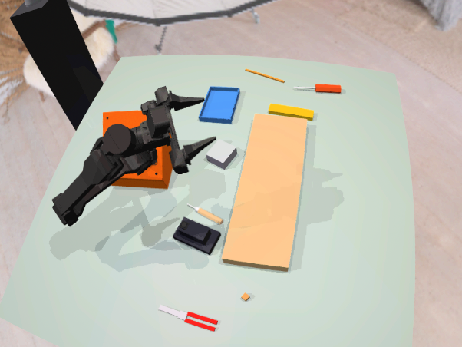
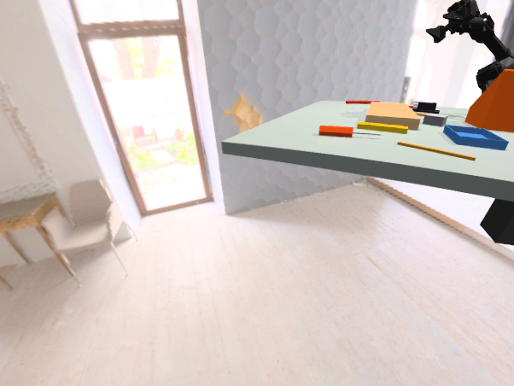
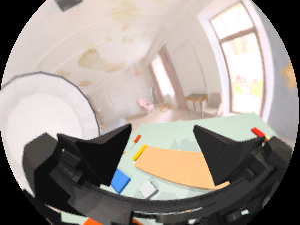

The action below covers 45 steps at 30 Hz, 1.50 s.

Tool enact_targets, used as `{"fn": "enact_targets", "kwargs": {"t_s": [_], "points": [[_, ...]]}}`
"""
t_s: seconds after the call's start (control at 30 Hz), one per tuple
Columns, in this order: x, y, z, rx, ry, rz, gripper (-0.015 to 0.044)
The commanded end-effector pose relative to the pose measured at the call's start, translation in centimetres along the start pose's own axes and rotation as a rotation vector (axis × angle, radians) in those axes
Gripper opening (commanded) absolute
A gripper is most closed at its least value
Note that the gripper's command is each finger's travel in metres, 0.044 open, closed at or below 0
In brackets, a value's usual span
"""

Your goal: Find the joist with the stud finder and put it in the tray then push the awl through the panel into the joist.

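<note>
- Sunlit room; pale counter (image 1: 364, 230) (image 2: 277, 137) (image 3: 240, 129) below the jaws.
- Jaws stand spread, holding nothing, probably to take the finder (image 1: 196, 234) (image 2: 427, 107).
- It lies below, off to one side, beside the awl (image 1: 209, 216) (image 2: 423, 114).
- Ahead and below, the panel (image 1: 268, 192) (image 2: 390, 110) (image 3: 175, 159) lies flat, suiting scanning; the tray (image 1: 220, 104) (image 2: 475, 135) (image 3: 120, 181) presumably awaits the finder.

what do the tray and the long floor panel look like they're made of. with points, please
Tray (image 1: 219, 105) (image 2: 477, 137) (image 3: 120, 181): probably plastic, evenly blue with thin raised walls.
Floor panel (image 1: 268, 188) (image 2: 392, 110) (image 3: 176, 165): perhaps smooth wood, given its pale tan colour and browner edge, though no grain shows.
</note>
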<state>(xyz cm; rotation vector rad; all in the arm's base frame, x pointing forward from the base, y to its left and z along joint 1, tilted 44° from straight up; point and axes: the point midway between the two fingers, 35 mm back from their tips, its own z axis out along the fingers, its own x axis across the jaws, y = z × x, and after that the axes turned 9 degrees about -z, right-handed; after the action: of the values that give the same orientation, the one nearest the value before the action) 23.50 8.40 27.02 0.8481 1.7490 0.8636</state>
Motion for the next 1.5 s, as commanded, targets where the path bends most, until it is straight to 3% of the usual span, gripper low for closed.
{"fn": "enact_targets", "kwargs": {"t_s": [0.0,0.23,0.53,1.47], "points": [[-4.5,-6.2,1.4,0.273,-0.205,-0.004,0.0440],[-10.4,-15.1,-0.6,0.669,-0.457,0.037,0.0440],[-14.1,-24.5,-7.9,1.157,-0.676,0.147,0.0440],[-13.9,-26.1,-8.0,1.168,-0.677,0.153,0.0440]]}}
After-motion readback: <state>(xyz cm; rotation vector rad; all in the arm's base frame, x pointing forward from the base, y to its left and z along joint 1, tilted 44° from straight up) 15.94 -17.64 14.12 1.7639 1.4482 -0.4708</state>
